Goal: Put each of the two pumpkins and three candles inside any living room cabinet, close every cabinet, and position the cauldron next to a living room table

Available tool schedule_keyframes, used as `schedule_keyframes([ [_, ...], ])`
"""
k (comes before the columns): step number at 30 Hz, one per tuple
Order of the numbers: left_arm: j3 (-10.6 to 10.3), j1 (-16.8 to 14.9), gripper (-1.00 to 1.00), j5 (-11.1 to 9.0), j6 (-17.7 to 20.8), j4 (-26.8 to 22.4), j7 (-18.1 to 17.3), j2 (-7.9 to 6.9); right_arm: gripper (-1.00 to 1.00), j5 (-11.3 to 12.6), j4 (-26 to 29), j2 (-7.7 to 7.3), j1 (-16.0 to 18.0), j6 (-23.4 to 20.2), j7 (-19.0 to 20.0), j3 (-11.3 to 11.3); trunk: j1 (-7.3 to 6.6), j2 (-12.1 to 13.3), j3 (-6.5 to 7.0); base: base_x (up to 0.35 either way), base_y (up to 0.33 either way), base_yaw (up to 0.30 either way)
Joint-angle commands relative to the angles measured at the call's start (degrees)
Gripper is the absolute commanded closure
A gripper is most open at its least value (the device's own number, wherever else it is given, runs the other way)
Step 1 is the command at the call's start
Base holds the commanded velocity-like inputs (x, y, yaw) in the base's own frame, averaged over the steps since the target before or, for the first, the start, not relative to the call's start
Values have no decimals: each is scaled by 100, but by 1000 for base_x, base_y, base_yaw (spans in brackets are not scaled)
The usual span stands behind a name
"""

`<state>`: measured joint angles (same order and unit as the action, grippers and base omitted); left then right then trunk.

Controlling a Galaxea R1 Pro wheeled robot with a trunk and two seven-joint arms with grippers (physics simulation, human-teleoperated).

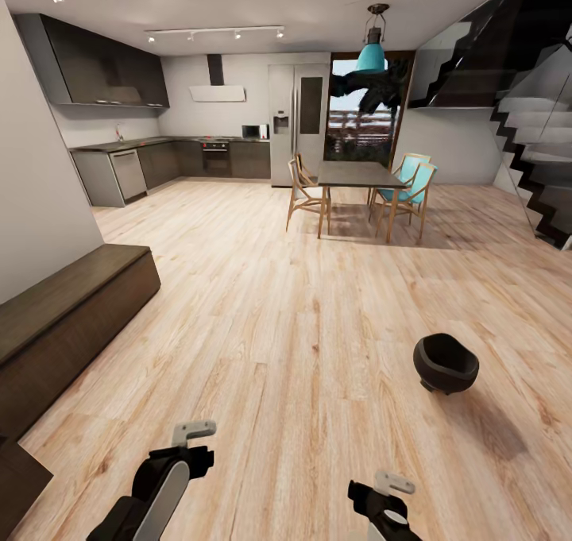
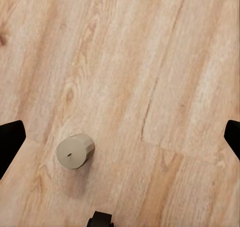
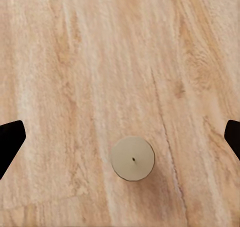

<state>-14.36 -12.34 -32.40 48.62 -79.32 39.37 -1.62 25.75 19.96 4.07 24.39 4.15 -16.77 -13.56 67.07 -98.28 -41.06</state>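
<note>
The dark round-bellied cauldron (image 1: 445, 362) stands on the wood floor, ahead and to the right of my right arm (image 1: 387, 503). The long, low, dark brown cabinet (image 1: 71, 311) runs along the left wall with its fronts shut. A stubby pale grey candle (image 2: 75, 151) stands upright on the floor below my left gripper (image 2: 120, 137), which is open and empty. Under my right gripper (image 3: 120, 139), also open, I see a candle (image 3: 132, 158) from straight above. The pumpkins are out of view.
Far ahead stands a dining table (image 1: 357, 177) with wooden and teal chairs. A kitchen (image 1: 159, 160) lines the back left wall. A staircase (image 1: 540, 152) rises at the right. Open wood floor (image 1: 302, 303) lies between.
</note>
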Motion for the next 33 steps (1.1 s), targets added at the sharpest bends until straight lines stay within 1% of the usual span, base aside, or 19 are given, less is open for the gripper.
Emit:
schedule_keyframes([
  [1, -5, -5, -100, -55, 8, -24, 54, -6, -100, 61, -5, -3, 5, 31, -31, -65, 22, -44, -24, 0, 0, 0],
  [8, 36, 1, -100, -123, 15, -185, -11, -38, -100, 62, 18, -1, 5, 42, -35, -93, 176, -325, -149, 0, 0, 0],
  [9, 71, 0, -100, -127, 16, -193, -17, -42, -100, 62, 21, -2, 5, 40, -35, -94, 198, -365, -167, 0, 0, 0],
  [11, 216, 0, -100, -138, 16, -201, -30, -45, -100, 62, 28, 2, 5, 28, -33, -100, 242, -445, -203, 0, 0, 0],
  [12, 387, 1, -100, -148, 22, -205, -44, -45, -100, 62, 31, 1, 5, 2, -29, -109, 264, -485, -221, 0, 0, 0],
  [14, 425, 2, -100, -151, 24, -208, -49, -44, -100, 62, 33, -1, 5, 3, -29, -110, 308, -566, -257, 0, 0, 0],
  [20, 435, 2, -100, -152, 25, -214, -49, -40, -100, 60, 30, -3, 5, 30, -35, -104, 439, -806, -365, 0, 0, 0],
  [23, 405, 2, -100, -152, 21, -208, -45, -40, -100, 61, 22, -3, 5, 40, -35, -103, 505, -926, -419, 0, 0, 0],
  [29, 387, 4, -100, -152, 17, -209, -44, -19, -100, 90, -60, 4, 5, -51, -94, -101, 637, -1167, -526, 0, 0, 0],
  [30, 388, 4, -100, -152, 17, -210, -44, -9, -100, 95, -67, 4, 5, -111, -105, -99, 659, -1207, -544, 0, 0, 0],
  [31, 382, 4, -100, -152, 17, -212, -47, 6, -100, 105, -84, 5, 5, -290, -115, -92, 681, -1247, -562, 0, 0, 0],
  [32, 370, 4, -100, -152, 17, -213, -48, 9, -100, 109, -94, 5, 5, -368, -117, -91, 703, -1287, -580, 0, 0, 0],
  [33, 312, 7, -100, -152, 16, -214, -48, 13, -100, 117, -122, 5, 5, -539, -120, -86, 725, -1328, -598, 0, 0, 0],
])
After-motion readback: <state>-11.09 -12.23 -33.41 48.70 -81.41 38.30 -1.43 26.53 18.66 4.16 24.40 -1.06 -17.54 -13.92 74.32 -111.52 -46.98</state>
